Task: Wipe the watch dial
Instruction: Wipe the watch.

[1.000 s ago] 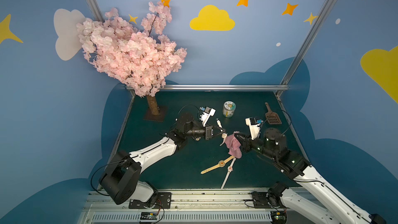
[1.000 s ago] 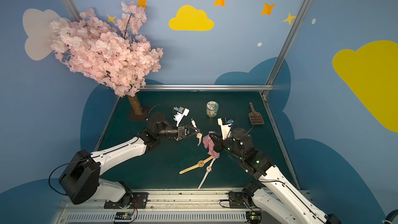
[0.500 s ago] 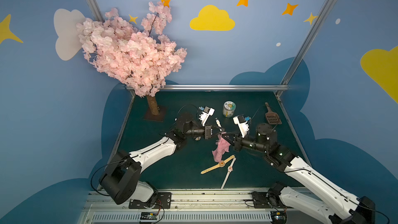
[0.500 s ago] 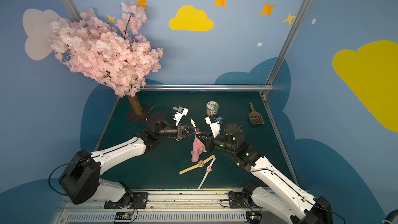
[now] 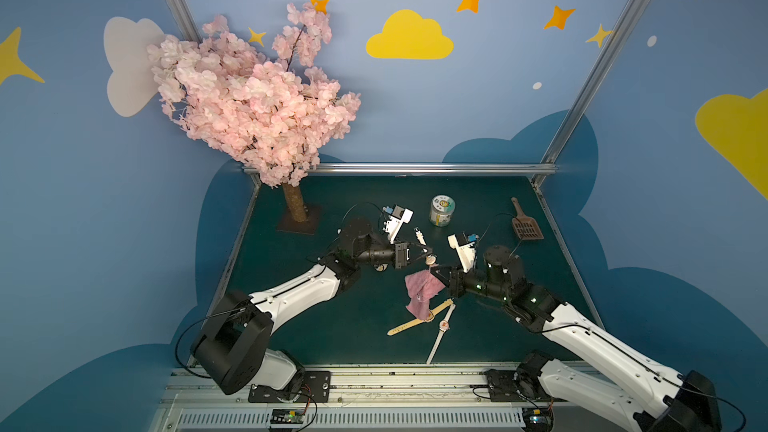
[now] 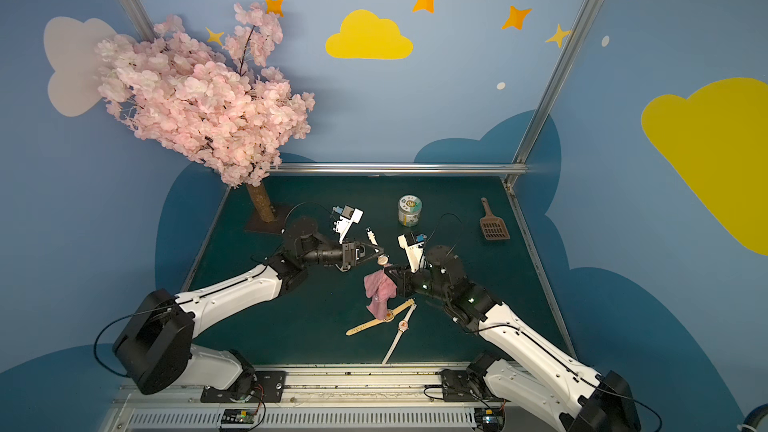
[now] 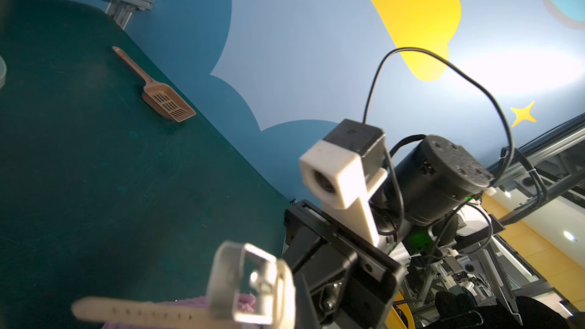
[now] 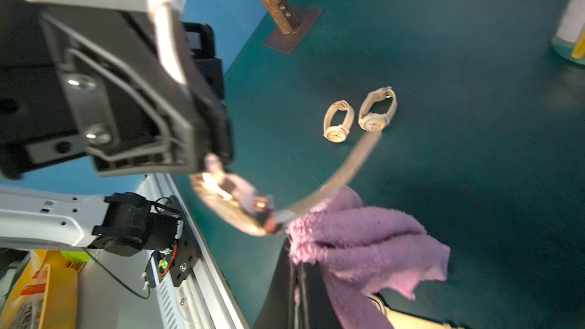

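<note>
Watch (image 5: 420, 237) is held clamped in the left gripper (image 5: 423, 252), clear of the table (image 5: 332, 326). Pink cloth (image 5: 420, 289) is pinched in the right gripper (image 5: 439, 274). The dial (image 5: 431, 259) lies just ahead of that gripper, possibly touching the cloth (view blurred). Wiping is in hand; next, the cloth must be rubbed across the dial.

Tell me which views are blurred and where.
Left wrist view: the held watch near the lens is out of focus, the scoop sharp. Right wrist view: the held watch smears with glare, the cloth reads clearer. Both top views: sharp throughout.
</note>
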Robot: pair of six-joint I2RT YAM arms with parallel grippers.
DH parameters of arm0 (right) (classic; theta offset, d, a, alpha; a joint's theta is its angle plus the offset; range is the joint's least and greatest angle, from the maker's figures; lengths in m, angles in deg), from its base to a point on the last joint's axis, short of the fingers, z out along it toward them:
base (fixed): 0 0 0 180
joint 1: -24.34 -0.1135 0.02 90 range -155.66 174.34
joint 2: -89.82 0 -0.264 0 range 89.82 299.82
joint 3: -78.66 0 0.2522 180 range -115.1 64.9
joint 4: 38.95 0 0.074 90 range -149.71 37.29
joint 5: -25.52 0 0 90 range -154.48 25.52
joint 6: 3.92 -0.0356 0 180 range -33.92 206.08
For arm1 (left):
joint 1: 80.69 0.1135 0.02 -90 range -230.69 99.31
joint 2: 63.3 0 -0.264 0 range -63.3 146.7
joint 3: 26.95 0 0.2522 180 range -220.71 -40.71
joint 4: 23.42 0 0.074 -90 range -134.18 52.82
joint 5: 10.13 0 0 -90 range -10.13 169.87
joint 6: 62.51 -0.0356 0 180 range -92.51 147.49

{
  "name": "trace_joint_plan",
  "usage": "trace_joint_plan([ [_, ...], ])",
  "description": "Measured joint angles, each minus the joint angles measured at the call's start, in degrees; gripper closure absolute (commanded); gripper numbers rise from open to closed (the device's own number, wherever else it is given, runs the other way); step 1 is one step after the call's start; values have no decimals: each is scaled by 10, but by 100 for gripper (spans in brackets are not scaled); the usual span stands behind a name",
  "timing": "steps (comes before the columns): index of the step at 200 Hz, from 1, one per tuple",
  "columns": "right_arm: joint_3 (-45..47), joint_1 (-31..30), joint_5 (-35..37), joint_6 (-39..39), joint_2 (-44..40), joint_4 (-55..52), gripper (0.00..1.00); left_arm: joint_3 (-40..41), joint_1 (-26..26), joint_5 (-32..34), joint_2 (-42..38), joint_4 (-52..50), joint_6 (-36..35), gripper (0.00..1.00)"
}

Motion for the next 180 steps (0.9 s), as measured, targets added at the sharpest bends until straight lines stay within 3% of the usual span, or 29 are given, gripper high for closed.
trace_joint_plan([
  [51, 3, 23, 42, 5, -85, -54, 100, 1, 0, -8, -3, 2, 1, 97],
  [94, 3, 29, -10, 14, -140, -26, 100, 6, 2, -10, -6, 5, 5, 97],
  [142, -8, 23, -103, 0, -65, 79, 100, 7, 3, -12, -6, 7, 9, 97],
  [180, -28, 14, -102, -7, 3, 96, 100, 9, 6, -8, -6, 6, 9, 97],
])
